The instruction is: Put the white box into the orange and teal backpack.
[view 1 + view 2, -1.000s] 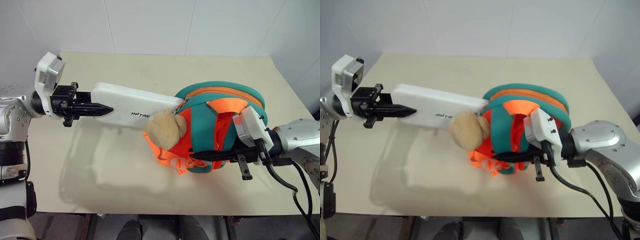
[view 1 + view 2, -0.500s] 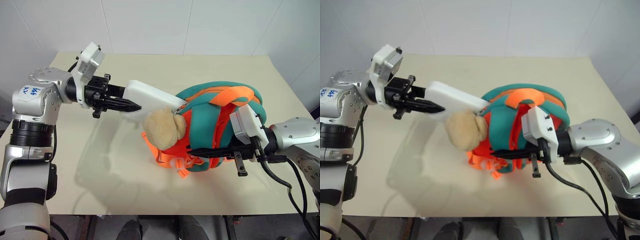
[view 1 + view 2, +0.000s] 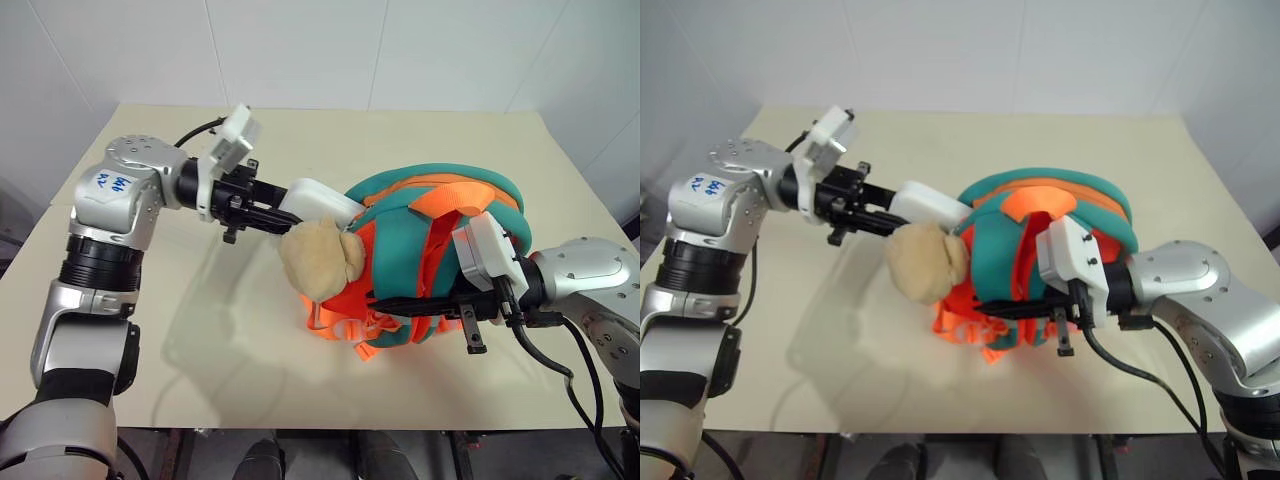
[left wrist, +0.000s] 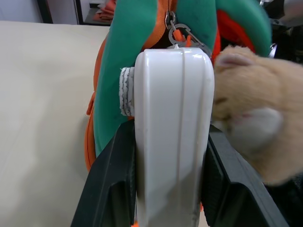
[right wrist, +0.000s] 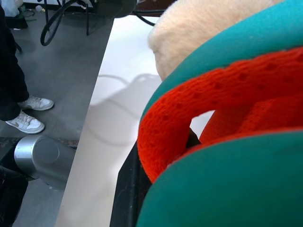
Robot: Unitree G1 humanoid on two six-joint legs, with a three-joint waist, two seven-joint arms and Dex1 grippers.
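Left tool [image 3: 262,208] clamps white box [image 3: 320,198], nose at backpack [image 3: 440,250] opening above table [image 3: 150,330]. Right tool [image 3: 440,305] pinches strap. I'd push straight, clear plush toy [image 3: 320,262].

Counter [image 3: 1160,170]: pale beige top against a white wall, carrying the backpack near its middle.
Orange and teal backpack [image 3: 1060,215]: stands propped up, teal padded bands arching over an orange panel, orange straps [image 3: 970,325] bunched at its lower edge.
Plush toy [image 3: 925,262]: tan, rounded, hanging at the backpack's left side, just below the box.
White box [image 3: 930,203]: held above the counter, its far end pushed in at the backpack's upper left edge, only its near part showing.
Left claw [image 3: 890,207]: black fingers clamped on the box's near end, pointing toward the backpack.
Right claw [image 3: 1010,310]: reaches in from the right, fingers closed on the backpack's lower strap area.
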